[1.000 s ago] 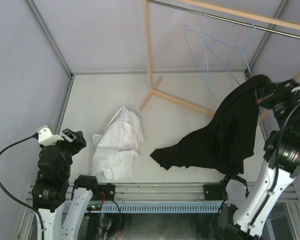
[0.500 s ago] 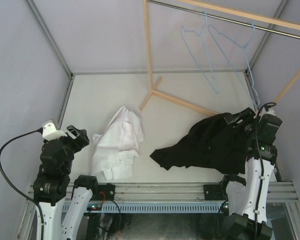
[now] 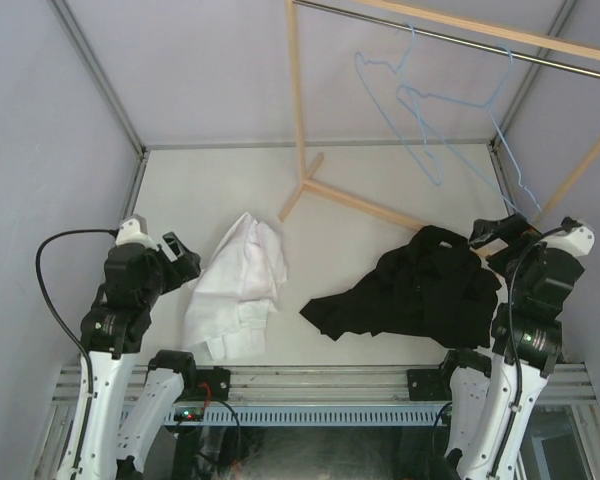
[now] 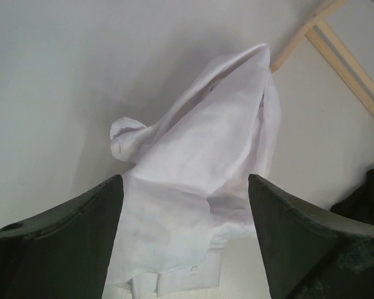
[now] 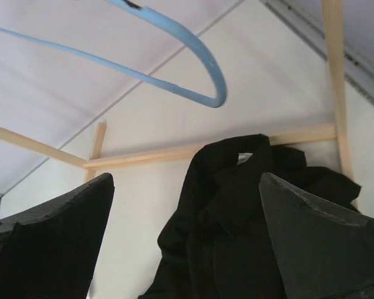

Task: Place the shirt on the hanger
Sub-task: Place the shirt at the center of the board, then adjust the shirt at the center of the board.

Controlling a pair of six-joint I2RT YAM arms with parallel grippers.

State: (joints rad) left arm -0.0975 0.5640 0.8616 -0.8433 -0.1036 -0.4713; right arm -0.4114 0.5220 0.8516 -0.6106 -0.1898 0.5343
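Surface [image 3: 200, 190]: pale, smooth. Black garment [image 3: 430, 295]: limp heap at right, yours too. Shirt [image 3: 238, 285]: thin white cloth, crumpled at front left, just ahead of your left jaws. Hangers [image 5: 219, 75]: blue wire, on rail [image 3: 460, 40]. Both jaws wide, empty. Step, likely: shirt not yet grasped. Next: pinch collar, lift.

A black garment [image 3: 420, 295] lies crumpled on the right side of a white table [image 3: 210, 190], its far edge against the base bar of a wooden rack [image 3: 296, 100]. A metal rod [image 3: 450, 37] runs along the rack's top, and pale grey walls [image 3: 40, 120] enclose the table.
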